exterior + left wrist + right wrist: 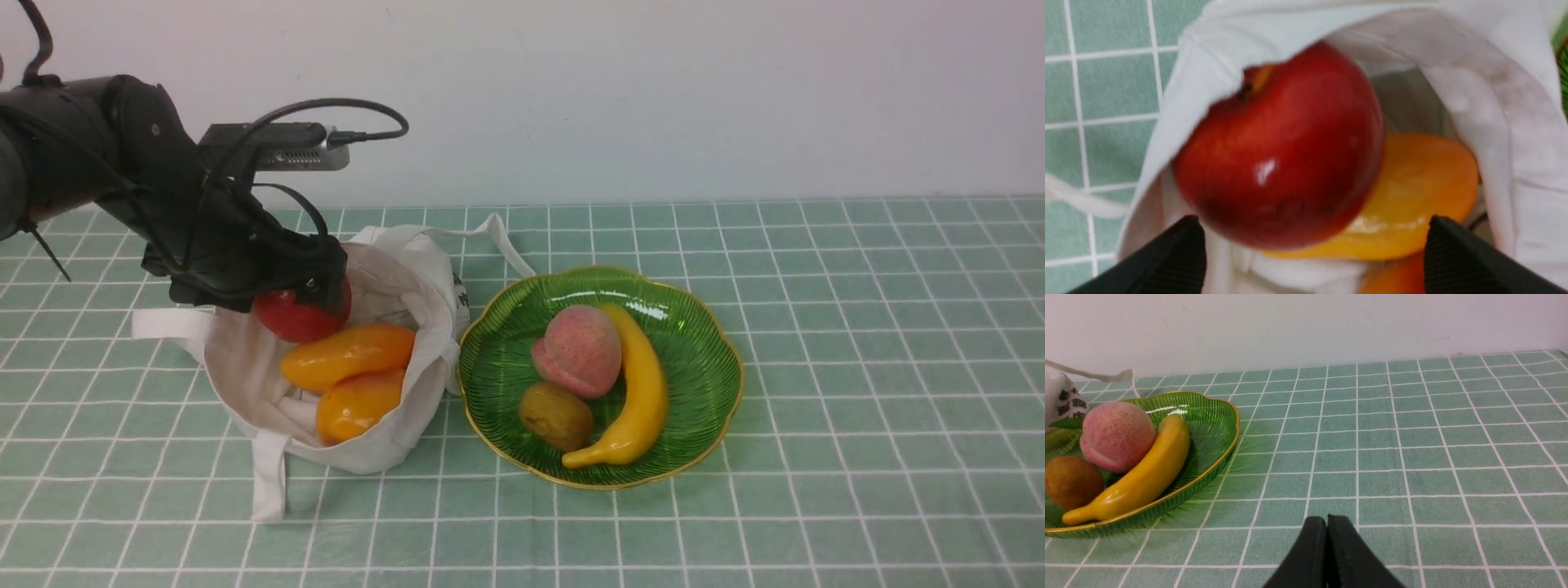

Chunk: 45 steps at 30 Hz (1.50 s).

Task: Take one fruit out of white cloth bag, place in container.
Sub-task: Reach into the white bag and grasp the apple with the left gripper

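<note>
Inside the white cloth bag, the apple rests on a mango ahead of the left fingers, spread wide and gripping nothing so they can straddle it, the container waiting just beside; the right fingers are shut, empty

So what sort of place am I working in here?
Probably a staged tabletop for robot trials, not a real kitchen: a green checked tablecloth against a bare white wall, with a plastic-looking banana in a green glass dish beside a white cloth bag.
</note>
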Motion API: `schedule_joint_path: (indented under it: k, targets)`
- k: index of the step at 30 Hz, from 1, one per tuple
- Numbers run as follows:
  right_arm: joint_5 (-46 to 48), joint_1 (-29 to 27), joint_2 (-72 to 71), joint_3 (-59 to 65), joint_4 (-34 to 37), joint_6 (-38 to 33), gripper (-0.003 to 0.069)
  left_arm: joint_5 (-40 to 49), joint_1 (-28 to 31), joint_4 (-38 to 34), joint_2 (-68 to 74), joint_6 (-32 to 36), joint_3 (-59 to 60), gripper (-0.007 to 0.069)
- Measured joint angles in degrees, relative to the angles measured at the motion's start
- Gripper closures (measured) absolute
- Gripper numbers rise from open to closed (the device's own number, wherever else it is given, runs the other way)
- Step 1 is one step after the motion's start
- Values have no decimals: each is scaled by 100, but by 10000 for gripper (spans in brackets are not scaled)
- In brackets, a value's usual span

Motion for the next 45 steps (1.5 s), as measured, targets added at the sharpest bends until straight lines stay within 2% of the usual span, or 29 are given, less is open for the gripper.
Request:
schedule_joint_path:
  k: [13,23,28,30,32,39,41,45]
  targets:
    - [0,0,0,0,0,0,671,-284,-2,-4,156,-30,0,-43]
    - [0,0,0,0,0,0,671,-279,-2,-329,538,-164,0,-43]
    - [0,0,0,0,0,0,671,-375,-2,-351,583,-183,0,8]
    - [0,0,0,0,0,0,671,-407,-2,-364,583,-183,0,63]
    - [0,0,0,0,0,0,671,-413,-2,-382,583,-183,0,156]
    - [0,0,0,0,0,0,671,-400,-2,-388,583,-185,0,581]
    - [0,0,0,0,0,0,671,-380,-2,-388,583,-185,0,616]
    - [0,0,0,0,0,0,671,-250,-2,-388,514,-185,0,631]
